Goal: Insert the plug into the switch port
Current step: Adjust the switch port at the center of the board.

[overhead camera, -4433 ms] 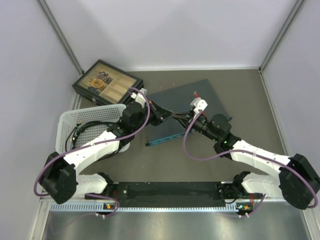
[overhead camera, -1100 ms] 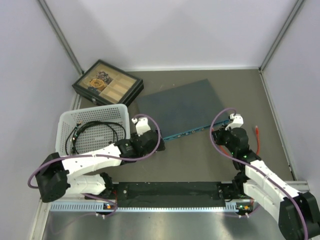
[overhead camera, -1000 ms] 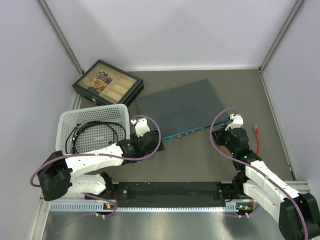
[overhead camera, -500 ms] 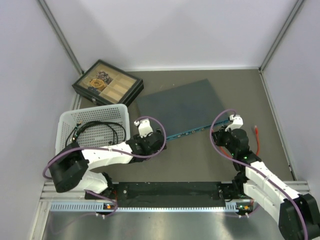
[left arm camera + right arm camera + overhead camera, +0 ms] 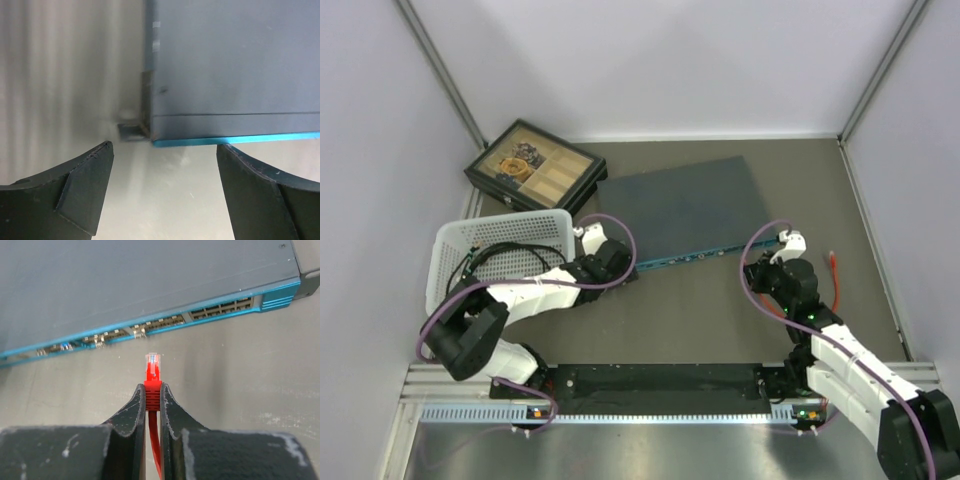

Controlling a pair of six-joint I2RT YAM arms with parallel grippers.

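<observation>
since the red plug [image 5: 152,364] looks small, light and brittle-clipped on a limp cable [image 5: 153,437], it is best pinched at its boot. the right gripper [image 5: 152,390] is clamped on it there, nose at 12 o'clock toward the switch [image 5: 125,285], just short of its ports. the left gripper [image 5: 164,147] stands wide apart, empty, by the switch's corner. one plug, one switch, two grippers.

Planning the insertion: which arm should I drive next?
Right. The right end effector is shut on the red plug, which points at the switch port row. The left end effector is open and empty at the switch's corner.
</observation>
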